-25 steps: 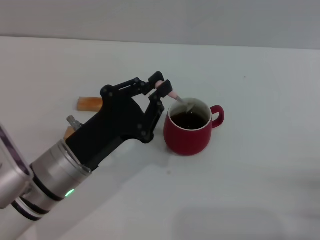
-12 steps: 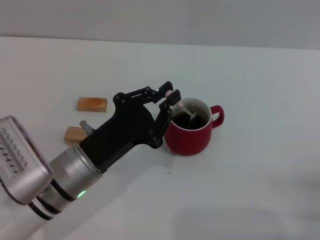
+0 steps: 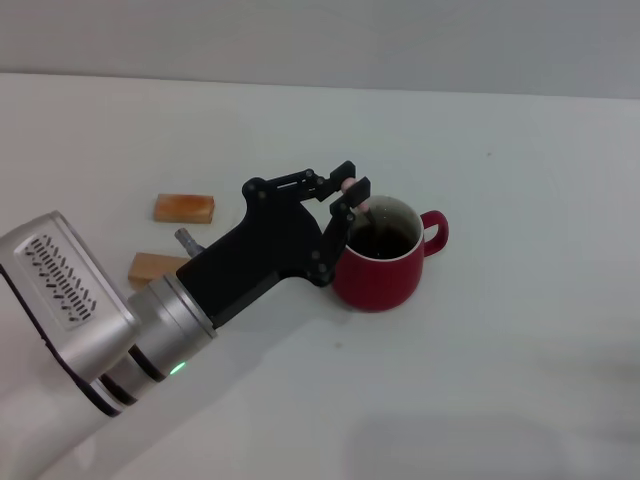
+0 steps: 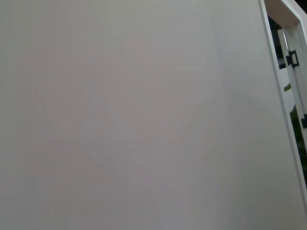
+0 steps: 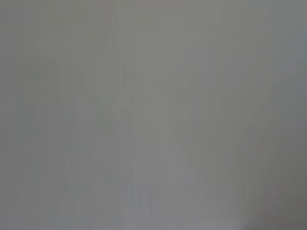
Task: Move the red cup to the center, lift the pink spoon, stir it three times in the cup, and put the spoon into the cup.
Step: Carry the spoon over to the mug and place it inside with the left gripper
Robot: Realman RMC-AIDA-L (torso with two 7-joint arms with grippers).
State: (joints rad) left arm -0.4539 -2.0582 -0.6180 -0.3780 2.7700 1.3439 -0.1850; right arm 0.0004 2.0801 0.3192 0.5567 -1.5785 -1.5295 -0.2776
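The red cup (image 3: 385, 268) stands mid-table in the head view, handle to the right, dark liquid inside. At the cup's left rim my left gripper (image 3: 352, 192) is shut on the pink spoon (image 3: 362, 207); only a short pale pink piece shows between the fingertips, and the lower end goes down into the cup, hidden in the dark liquid. The left wrist view shows a pale blank surface and, at the right edge, a white frame with dark fittings. My right gripper is out of view, and the right wrist view is a featureless grey.
Two tan wooden blocks lie left of the cup: one (image 3: 184, 208) farther back, one (image 3: 152, 268) nearer, partly behind my left arm. The white table (image 3: 520, 320) stretches bare to the right and front of the cup.
My left gripper has moved right toward the cup with the spoon. The spoon's bowl, earlier visible against the cup's inner wall, has sunk into the liquid. The cup has not moved.
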